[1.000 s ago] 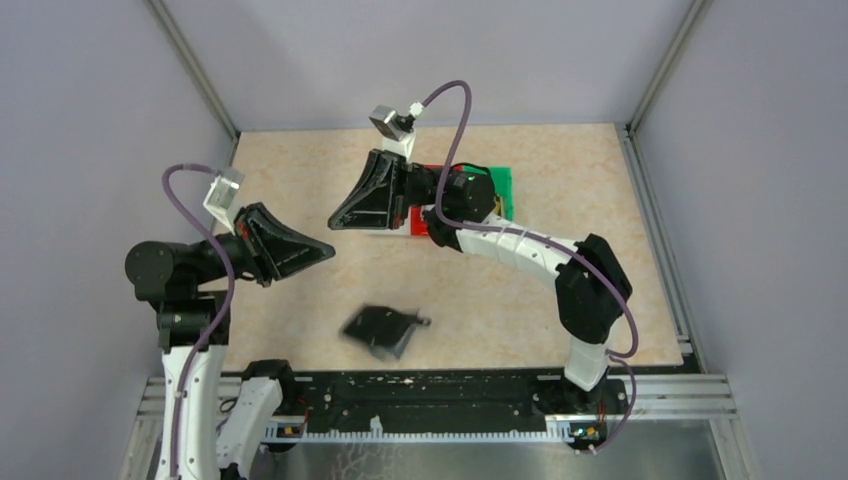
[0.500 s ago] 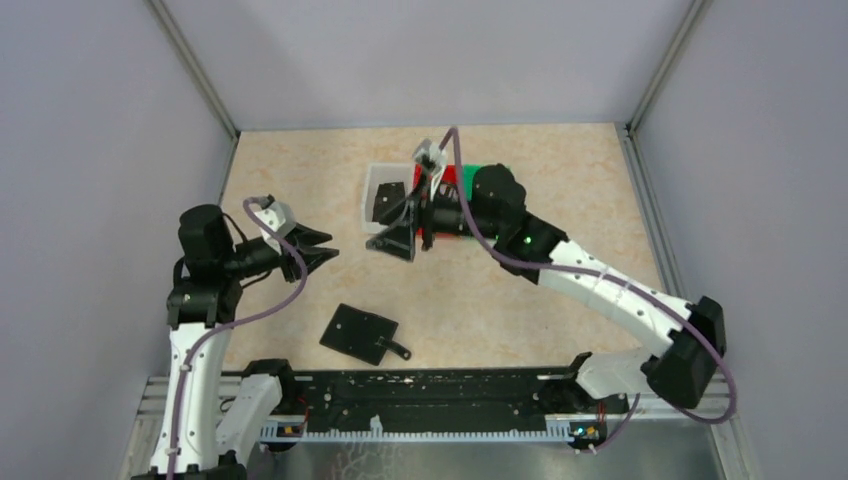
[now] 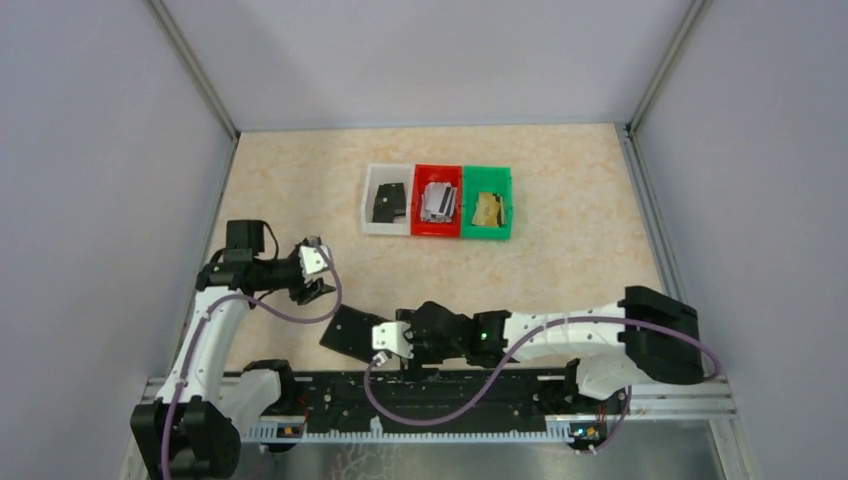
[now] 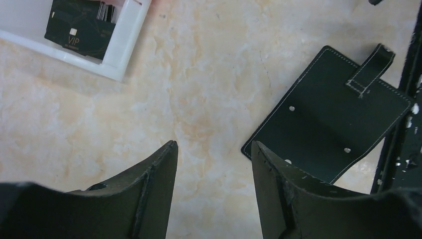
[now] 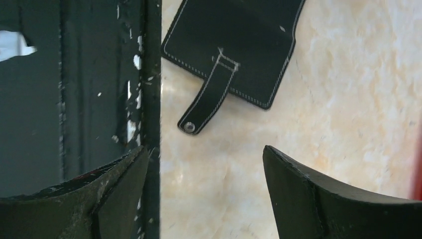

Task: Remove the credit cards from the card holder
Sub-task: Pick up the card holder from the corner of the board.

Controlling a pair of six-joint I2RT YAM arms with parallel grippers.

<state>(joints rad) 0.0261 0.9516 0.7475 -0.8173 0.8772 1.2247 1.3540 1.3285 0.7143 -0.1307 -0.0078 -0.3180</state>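
Marbled beige tabletop (image 3: 560,260) bears flat, white-stitched black rectangular card holder (image 4: 328,114).

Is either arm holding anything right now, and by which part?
Nothing is held. The left pincer and the right pincer are both open and empty; the card holder lies flat, untouched.

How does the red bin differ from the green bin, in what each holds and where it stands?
The red bin holds silvery grey cards; the green bin holds gold-tan cards. The red bin stands in the middle of the row, the green bin at its right end. Both look alike in shape.
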